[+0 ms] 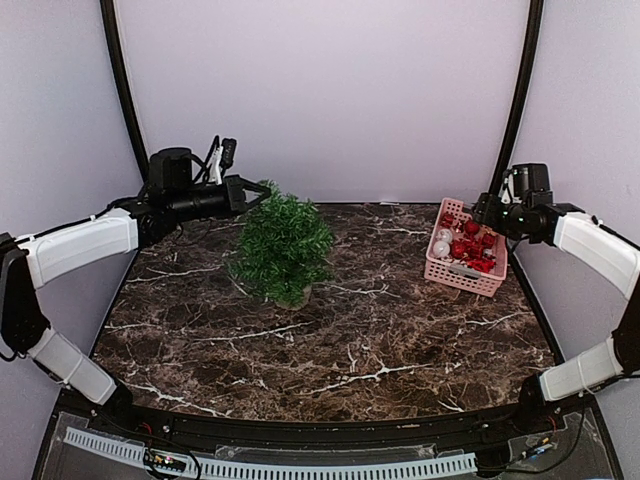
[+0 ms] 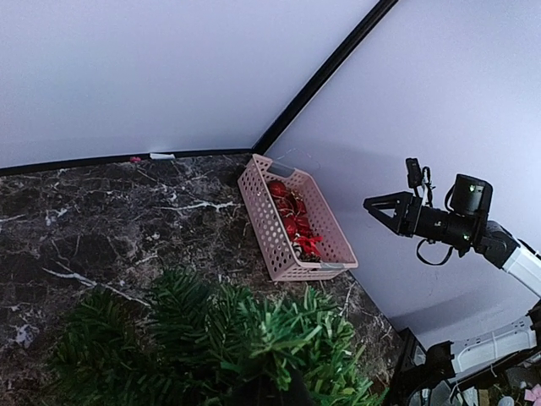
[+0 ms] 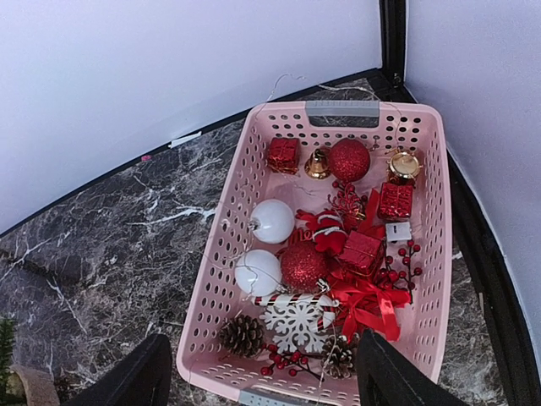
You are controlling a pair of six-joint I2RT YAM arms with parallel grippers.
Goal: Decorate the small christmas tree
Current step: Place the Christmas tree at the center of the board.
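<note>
The small christmas tree stands left of the table's centre on a tan base, and I see no ornaments on its bushy green branches. My left gripper is shut at the tree's upper left, its dark tip among the top needles. Whether it pinches a branch is hidden. The pink basket at the right holds white balls, a red glitter ball, a snowflake, pine cones and a red bow. My right gripper hovers open above the basket's near end, holding nothing.
The dark marble table ends close behind the basket at black frame posts and pale walls. The basket also holds small red gift boxes and gold bells. From the left wrist, the right gripper shows beyond the basket.
</note>
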